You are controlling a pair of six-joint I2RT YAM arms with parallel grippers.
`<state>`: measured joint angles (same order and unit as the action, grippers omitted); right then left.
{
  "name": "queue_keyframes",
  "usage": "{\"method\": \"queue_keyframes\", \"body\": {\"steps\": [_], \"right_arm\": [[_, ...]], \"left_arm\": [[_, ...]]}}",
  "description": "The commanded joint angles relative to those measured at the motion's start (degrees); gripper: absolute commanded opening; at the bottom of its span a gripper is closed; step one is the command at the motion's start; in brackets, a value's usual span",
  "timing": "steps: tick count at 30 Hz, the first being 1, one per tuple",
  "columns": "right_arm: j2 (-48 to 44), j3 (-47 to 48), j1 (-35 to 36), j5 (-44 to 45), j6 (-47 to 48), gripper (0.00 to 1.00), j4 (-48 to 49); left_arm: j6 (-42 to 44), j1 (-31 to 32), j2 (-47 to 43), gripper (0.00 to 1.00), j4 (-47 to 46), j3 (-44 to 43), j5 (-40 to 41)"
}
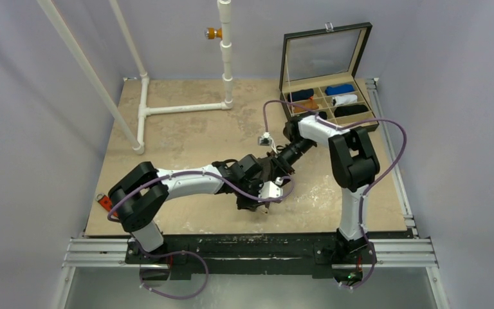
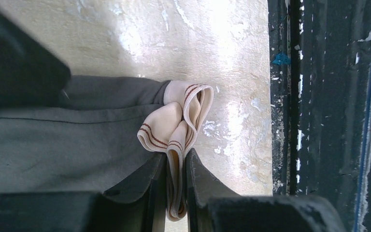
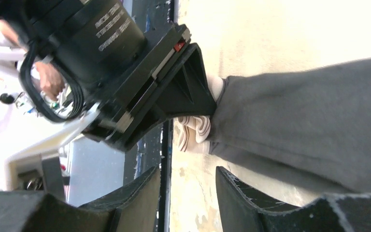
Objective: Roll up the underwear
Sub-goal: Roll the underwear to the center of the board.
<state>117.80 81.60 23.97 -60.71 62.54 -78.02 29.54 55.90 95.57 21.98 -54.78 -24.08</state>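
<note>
The left gripper is pinched almost closed on the pale striped waistband of the underwear, whose grey cloth lies on the table toward its far side. The right gripper hangs just beside it, jaws apart, holding nothing. The risk (as I judge it) is the hold itself. Only a bunched corner is caught, so a tug could slip it free, or start the roll crooked.

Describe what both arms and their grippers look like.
The left arm and right arm pair white links with bulky black joints; a purple cable loops along each. The left gripper and right gripper have black wedge-shaped fingers. White lettering marks the left wrist motor.
</note>
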Motion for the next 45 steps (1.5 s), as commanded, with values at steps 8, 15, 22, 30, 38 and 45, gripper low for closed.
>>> {"method": "queue_keyframes", "body": {"steps": [8, 15, 22, 30, 38, 45], "right_arm": [[-14.73, -5.34, -14.65, 2.85, -5.50, 0.46, 6.95], [-24.47, -11.56, -19.84, 3.00, -11.65, 0.48, 16.01], [-37.76, -19.59, -19.87, 7.23, -16.38, 0.49, 26.66], [-49.04, -28.49, -10.41, 19.33, -21.06, 0.53, 37.92], [-50.99, -33.18, 10.34, 37.51, -25.51, 0.61, 48.41], [-48.65, -36.45, 23.33, 48.53, -24.17, 0.61, 53.57]], "left_arm": [[-2.24, -7.21, 6.77, 0.00, 11.47, -9.22, -14.75], [-2.00, -11.22, 16.66, 0.00, 22.14, -19.77, -24.27], [-4.36, -16.40, 26.27, 0.00, 29.64, -28.47, -32.70], [-6.33, -18.80, 32.01, 0.00, 32.67, -32.10, -36.79], [-6.48, -19.61, 37.70, 0.00, 37.83, -36.94, -39.65], [-8.45, -20.72, 39.44, 0.00, 38.61, -36.99, -40.33]]}}
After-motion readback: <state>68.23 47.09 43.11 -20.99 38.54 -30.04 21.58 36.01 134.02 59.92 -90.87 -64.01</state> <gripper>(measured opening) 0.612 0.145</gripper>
